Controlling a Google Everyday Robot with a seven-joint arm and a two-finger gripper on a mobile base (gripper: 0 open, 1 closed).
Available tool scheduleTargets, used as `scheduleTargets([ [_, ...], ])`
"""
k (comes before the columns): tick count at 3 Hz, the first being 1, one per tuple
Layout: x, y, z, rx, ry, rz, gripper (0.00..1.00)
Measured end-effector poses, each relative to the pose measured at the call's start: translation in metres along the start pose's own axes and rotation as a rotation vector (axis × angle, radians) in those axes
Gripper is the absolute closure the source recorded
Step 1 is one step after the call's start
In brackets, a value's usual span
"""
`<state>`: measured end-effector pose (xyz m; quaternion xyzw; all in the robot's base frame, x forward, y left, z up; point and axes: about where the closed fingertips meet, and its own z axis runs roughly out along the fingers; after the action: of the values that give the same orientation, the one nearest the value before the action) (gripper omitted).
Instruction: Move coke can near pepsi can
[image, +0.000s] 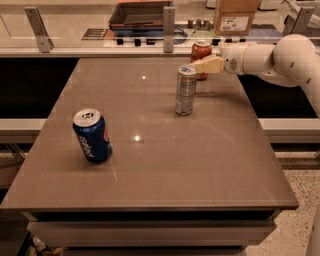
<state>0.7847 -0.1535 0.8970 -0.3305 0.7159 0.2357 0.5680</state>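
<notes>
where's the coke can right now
In the camera view, the coke can stands at the table's far edge, right of centre, behind the slim silver can, with the gripper beside it.
</notes>
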Motion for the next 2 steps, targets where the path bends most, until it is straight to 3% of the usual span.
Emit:
scheduleTargets([
  [1, 0.0003, 0.0007, 0.0148, -0.026, -0.022, 0.017, 0.0],
  [2, 0.0005, 0.0023, 0.0173, -0.03, -0.022, 0.018, 0.18],
])
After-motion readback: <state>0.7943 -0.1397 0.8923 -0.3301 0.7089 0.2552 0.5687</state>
